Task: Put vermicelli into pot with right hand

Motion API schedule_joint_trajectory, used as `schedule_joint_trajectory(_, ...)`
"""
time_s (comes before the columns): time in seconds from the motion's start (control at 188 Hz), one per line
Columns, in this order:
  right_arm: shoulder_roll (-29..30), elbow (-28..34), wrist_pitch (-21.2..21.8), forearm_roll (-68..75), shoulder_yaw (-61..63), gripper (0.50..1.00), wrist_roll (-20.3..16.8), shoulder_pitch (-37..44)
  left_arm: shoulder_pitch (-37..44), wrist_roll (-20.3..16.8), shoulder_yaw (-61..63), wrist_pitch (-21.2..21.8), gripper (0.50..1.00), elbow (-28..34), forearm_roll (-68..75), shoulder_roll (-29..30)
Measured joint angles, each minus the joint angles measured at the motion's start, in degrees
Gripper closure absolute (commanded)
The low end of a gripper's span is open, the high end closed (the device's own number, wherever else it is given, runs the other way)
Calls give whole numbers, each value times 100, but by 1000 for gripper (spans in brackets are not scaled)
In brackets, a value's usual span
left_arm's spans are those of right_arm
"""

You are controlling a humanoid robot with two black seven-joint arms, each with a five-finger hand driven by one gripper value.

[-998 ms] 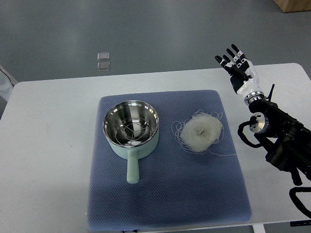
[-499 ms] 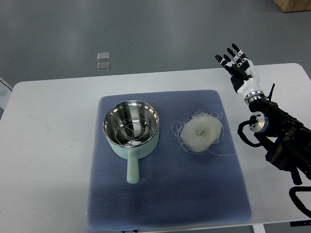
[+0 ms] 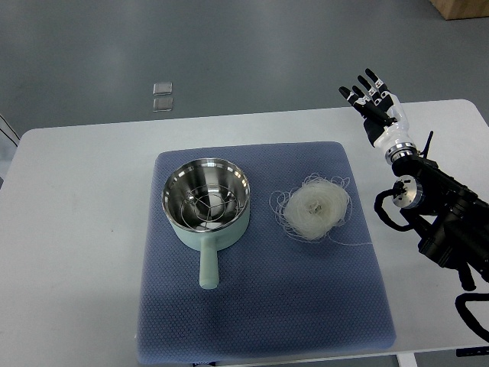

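A loose white nest of vermicelli [image 3: 313, 206] lies on the blue mat [image 3: 263, 306], right of centre. To its left stands a pale green pot [image 3: 206, 200] with a steel inside and a wire rack in it, its handle pointing toward me. My right hand [image 3: 370, 98] hovers at the table's far right edge, above and to the right of the vermicelli and well apart from it. Its fingers are spread and hold nothing. The black right arm [image 3: 435, 218] runs down the picture's right side. The left arm does not show.
The mat lies on a white table [image 3: 76, 229]. Beyond the table's far edge, two small clear squares [image 3: 162, 95] lie on the grey floor. A brown box corner [image 3: 462, 8] shows at the top right.
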Motion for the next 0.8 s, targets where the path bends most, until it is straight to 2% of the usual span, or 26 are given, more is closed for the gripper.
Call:
schedule_joint_trajectory(0.175, -37, 80, -76, -81, -87, 572, -3, 59, -3, 0, -8, 0, 500, 0, 0, 0)
schedule_joint_trajectory(0.361, -428, 316, -114, -570, -268, 572, -15, 144, -7, 0, -9, 0, 500, 0, 0, 0)
schedule_joint_trajectory(0.595, -1159, 817, 1, -2056, -964, 572, -39, 274, -14, 0, -9, 0, 500, 0, 0, 0)
schedule_joint_trajectory(0.802, -1976, 1609, 290, -3591, -1802, 572, -109, 487, -14, 0, -9, 0, 500, 0, -1, 0)
